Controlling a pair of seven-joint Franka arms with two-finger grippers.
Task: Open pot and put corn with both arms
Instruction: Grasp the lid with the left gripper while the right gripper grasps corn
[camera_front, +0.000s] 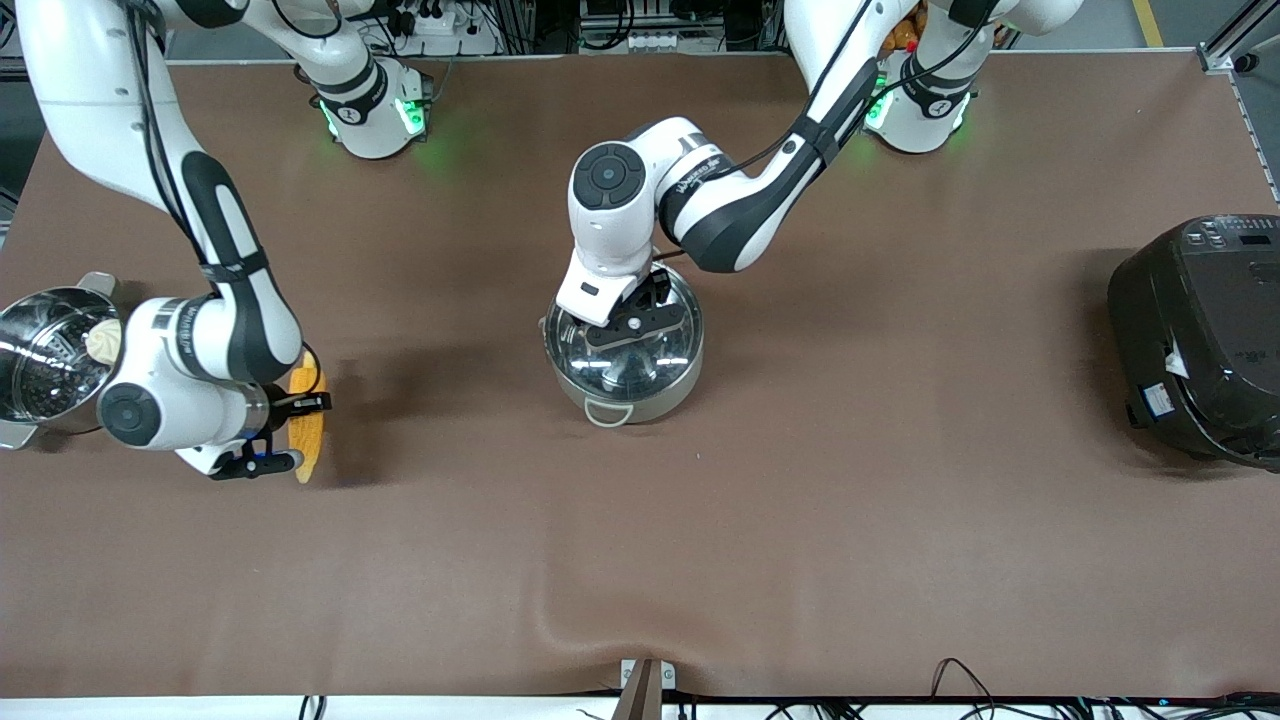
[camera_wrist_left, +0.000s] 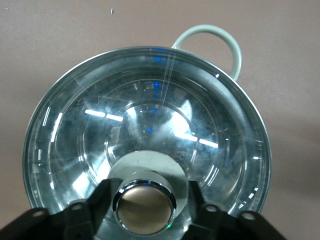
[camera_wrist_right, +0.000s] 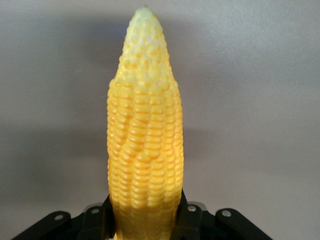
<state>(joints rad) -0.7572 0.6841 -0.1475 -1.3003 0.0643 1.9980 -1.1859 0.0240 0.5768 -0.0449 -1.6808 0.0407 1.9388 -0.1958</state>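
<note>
The steel pot (camera_front: 645, 398) stands mid-table with its glass lid (camera_front: 622, 368) on. My left gripper (camera_front: 640, 322) is low over the lid and hides the knob in the front view. In the left wrist view the lid (camera_wrist_left: 150, 115) fills the frame. The copper-coloured knob (camera_wrist_left: 145, 207) sits between my open left gripper's (camera_wrist_left: 147, 196) fingers (camera_wrist_left: 100, 200), with a small gap on one side. The corn (camera_front: 310, 440) is at the right arm's end of the table. My right gripper (camera_front: 290, 432) is shut on its thick end. In the right wrist view the corn (camera_wrist_right: 145, 130) points away from the gripper (camera_wrist_right: 145, 216), fingers (camera_wrist_right: 187, 214) pressing both sides.
A steel steamer pot (camera_front: 40, 300) with a white bun (camera_front: 103, 340) stands beside the right arm's hand. A large black rice cooker (camera_front: 1200, 340) stands at the left arm's end. The brown table cover has a wrinkle (camera_front: 590, 620) near the front camera.
</note>
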